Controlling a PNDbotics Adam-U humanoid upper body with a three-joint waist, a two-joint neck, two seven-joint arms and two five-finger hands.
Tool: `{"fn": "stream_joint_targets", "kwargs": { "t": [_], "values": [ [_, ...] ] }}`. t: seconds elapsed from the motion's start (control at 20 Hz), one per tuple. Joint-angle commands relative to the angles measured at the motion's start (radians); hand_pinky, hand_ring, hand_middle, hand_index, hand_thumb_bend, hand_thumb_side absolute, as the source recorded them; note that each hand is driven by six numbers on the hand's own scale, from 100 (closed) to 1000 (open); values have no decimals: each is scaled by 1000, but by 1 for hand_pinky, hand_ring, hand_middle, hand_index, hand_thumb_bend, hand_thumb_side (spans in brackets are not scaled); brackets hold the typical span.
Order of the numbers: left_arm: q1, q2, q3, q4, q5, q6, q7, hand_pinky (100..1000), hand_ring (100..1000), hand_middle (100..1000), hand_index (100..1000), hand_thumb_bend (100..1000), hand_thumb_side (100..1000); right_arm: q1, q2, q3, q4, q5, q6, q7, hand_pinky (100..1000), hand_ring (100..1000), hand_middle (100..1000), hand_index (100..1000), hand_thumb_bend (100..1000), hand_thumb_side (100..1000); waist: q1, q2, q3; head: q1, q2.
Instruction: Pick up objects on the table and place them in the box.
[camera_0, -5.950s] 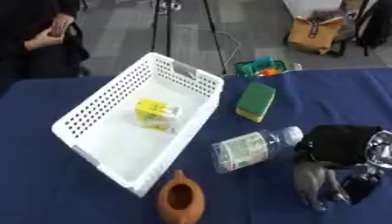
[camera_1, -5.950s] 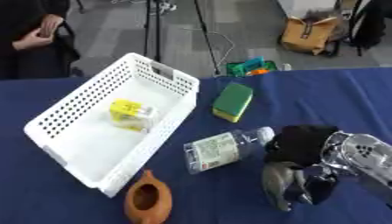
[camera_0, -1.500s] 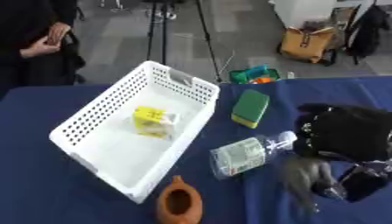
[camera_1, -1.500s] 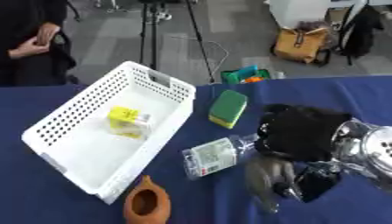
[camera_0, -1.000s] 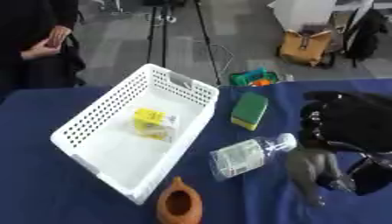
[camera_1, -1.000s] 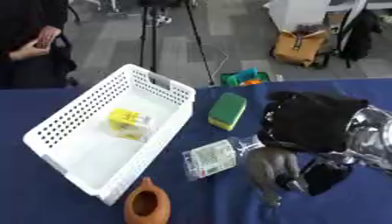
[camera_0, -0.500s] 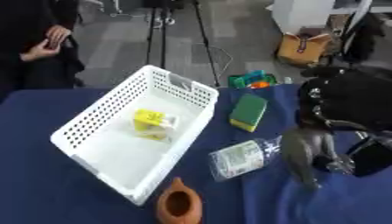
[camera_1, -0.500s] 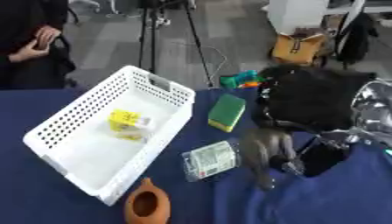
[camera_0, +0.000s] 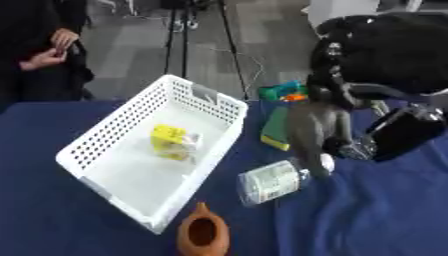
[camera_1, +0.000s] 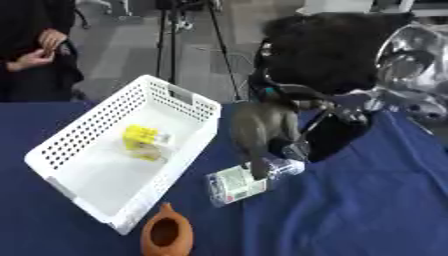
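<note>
Beside perforated white box, clear plastic bottle

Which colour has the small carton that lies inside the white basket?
The carton is yellow, with some white on it. It shows best in the left eye view.

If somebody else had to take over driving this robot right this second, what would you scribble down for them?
Right hand: over the clear bottle, gripping a grey toy animal. Left hand: not in view.
Done: a yellow carton lies in the white basket.
Left: the bottle, lying on its side on the blue table; the green-and-yellow sponge, partly behind the hand; the brown clay pot near the basket's front corner; a small green-and-orange thing at the table's far edge.
</note>
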Motion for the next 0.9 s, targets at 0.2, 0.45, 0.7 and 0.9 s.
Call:
{"fn": "stream_joint_targets", "kwargs": {
  "t": [0.2, 0.45, 0.7, 0.9],
  "values": [
    [-29, 20, -3, -12, 10, -5, -7, 584, 667, 744, 789, 100, 927, -76, 70, -21, 104, 42, 5, -16, 1000, 833, 311, 389, 116, 475, -5, -21, 20, -31, -11],
    [-47, 10, -9, -12, 17, -9, -12, 584, 668, 744, 789, 100, 927, -124, 167, -30, 229, 114, -8, -60, 1000, 833, 307, 388, 115, 478, -6, -19, 49, -56, -22],
    [-59, -1, -11, -12, 23, -14, -15, 584, 667, 744, 789, 100, 928, -163, 253, -32, 348, 205, -41, -111, 1000, 833, 306, 390, 116, 479, -10, -13, 81, -82, -26],
    [-72, -13, -14, -12, 28, -18, -16, 584, 667, 744, 789, 100, 929, -183, 321, -47, 451, 316, -64, -176, 1000, 831, 303, 391, 120, 476, -11, 0, 115, -117, -42]
  ]
}}
